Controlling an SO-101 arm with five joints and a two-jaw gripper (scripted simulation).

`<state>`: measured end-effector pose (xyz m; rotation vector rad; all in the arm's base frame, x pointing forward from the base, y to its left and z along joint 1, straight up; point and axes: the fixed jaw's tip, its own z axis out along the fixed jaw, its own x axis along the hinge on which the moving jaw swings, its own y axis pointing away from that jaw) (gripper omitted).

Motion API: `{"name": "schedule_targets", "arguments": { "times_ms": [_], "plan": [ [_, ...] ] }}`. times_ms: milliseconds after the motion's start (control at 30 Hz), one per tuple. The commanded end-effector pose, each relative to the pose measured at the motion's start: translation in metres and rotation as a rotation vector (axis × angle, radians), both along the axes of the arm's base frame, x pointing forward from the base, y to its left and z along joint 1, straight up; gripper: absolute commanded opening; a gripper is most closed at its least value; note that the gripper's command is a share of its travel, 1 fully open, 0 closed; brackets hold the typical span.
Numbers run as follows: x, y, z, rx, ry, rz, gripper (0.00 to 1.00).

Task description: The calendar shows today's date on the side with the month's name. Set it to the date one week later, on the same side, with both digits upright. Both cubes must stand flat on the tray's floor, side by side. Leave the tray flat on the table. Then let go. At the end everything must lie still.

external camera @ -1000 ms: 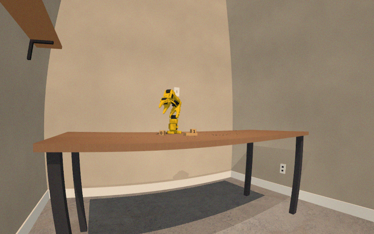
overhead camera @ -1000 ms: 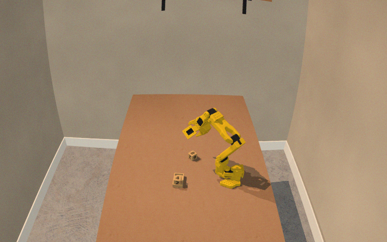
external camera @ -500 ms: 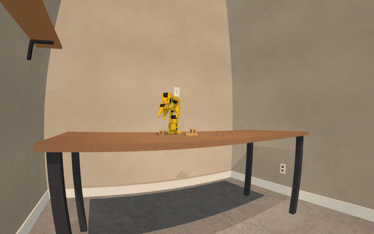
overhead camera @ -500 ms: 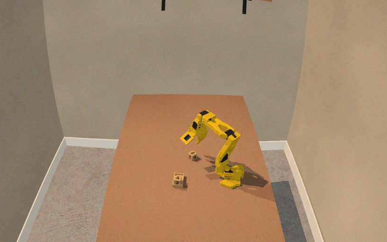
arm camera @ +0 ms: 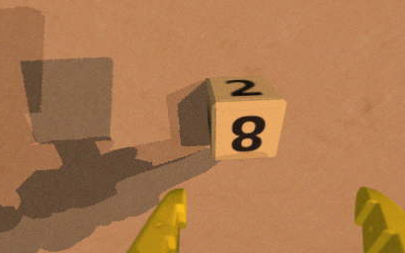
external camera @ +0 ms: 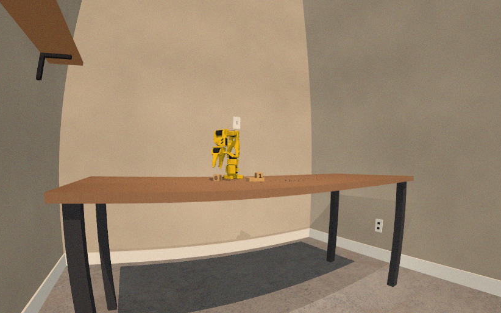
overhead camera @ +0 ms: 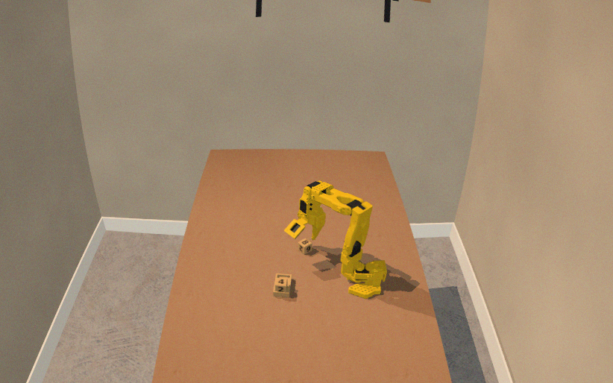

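A loose wooden date cube (overhead camera: pixel 305 246) (external camera: pixel 216 177) (arm camera: pixel 247 133) lies on the bare table, away from the tray. In the wrist view it shows an 8 toward the camera and a 2 on the adjoining face. In the exterior view it shows a 0. My gripper (overhead camera: pixel 316 232) (external camera: pixel 217 163) (arm camera: pixel 272 208) hangs just above this cube, pointing down, with its fingers apart and nothing between them. The second cube (overhead camera: pixel 281 285) (external camera: pixel 259 175) stands in the low wooden tray (external camera: pixel 249 179) nearer the table's front. It shows a 4 on top, a 2 on one side and a 1 on the other.
The yellow arm's base (overhead camera: pixel 365 280) stands on the brown table (overhead camera: pixel 261 342) to the right of both cubes. The table's right edge runs close behind the base. A shelf (external camera: pixel 38 27) hangs high on the wall.
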<state>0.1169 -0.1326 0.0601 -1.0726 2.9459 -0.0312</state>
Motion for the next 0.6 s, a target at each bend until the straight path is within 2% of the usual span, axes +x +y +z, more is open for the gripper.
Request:
{"name": "schedule_targets", "arguments": {
  "times_ms": [0,500,567],
  "plan": [
    [0.0037,-0.0014,0.0026,-0.019,-0.020,-0.001,0.35],
    [0.0037,-0.0014,0.0026,-0.019,-0.020,-0.001,0.35],
    [0.0060,0.0013,-0.0013,-0.001,-0.003,-0.002,0.35]
  ]
}}
